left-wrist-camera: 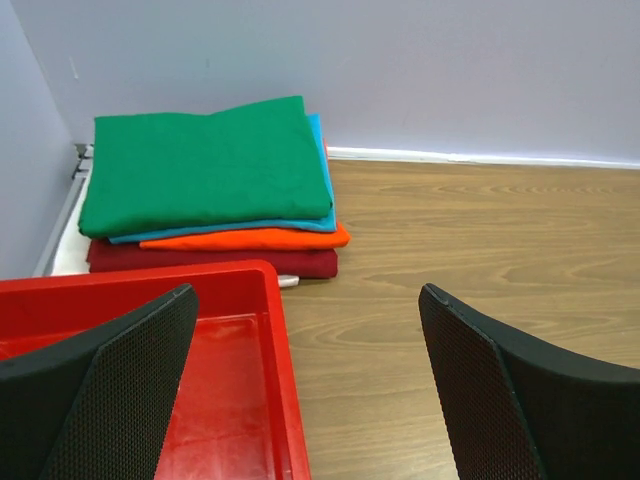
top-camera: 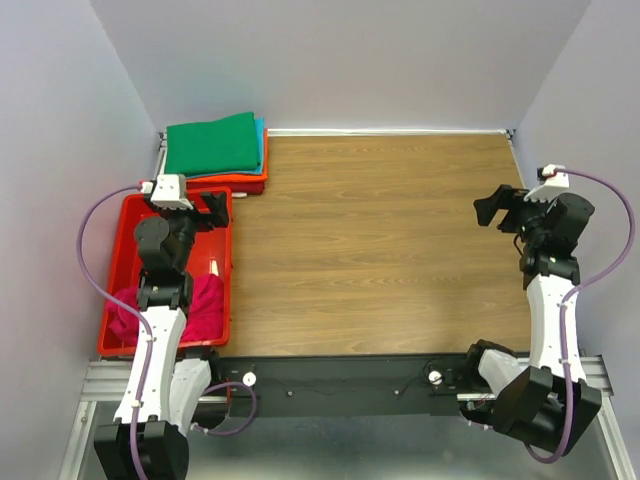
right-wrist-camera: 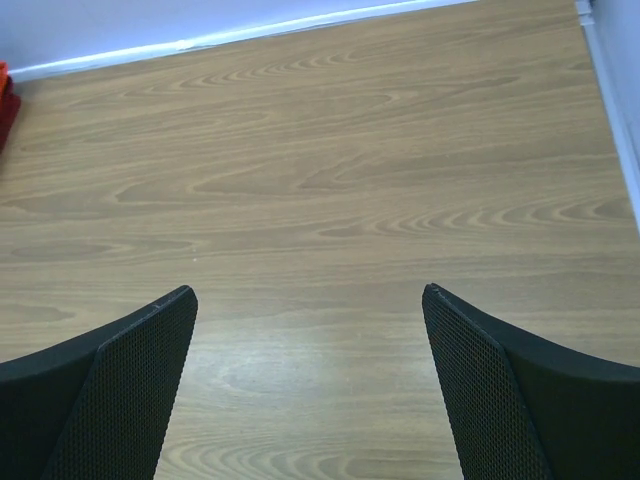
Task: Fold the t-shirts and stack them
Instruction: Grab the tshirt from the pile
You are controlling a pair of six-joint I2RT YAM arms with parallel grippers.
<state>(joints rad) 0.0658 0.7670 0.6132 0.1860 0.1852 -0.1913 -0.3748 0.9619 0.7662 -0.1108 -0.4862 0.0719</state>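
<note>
Four folded shirts (left-wrist-camera: 210, 165) stacked, tabletop (right-wrist-camera: 330, 180) 11 o'clock | pink shirt (top-camera: 207, 305) crumpled in tray (left-wrist-camera: 150, 280), 8 o'clock | left tool (left-wrist-camera: 308, 292) wide, above tray | right tool (right-wrist-camera: 310, 292) wide, 3 o'clock

Wooden table (top-camera: 380, 240), red tray (top-camera: 213, 240) left, folded t-shirts (top-camera: 213, 145) far-left corner

From above and behind, we look down on the whole table (top-camera: 380, 250). Our left wrist view faces the nearby shirt stack (left-wrist-camera: 210, 170) at eleven o'clock, which we also see from overhead; our right wrist view looks from well above over the wood.
</note>
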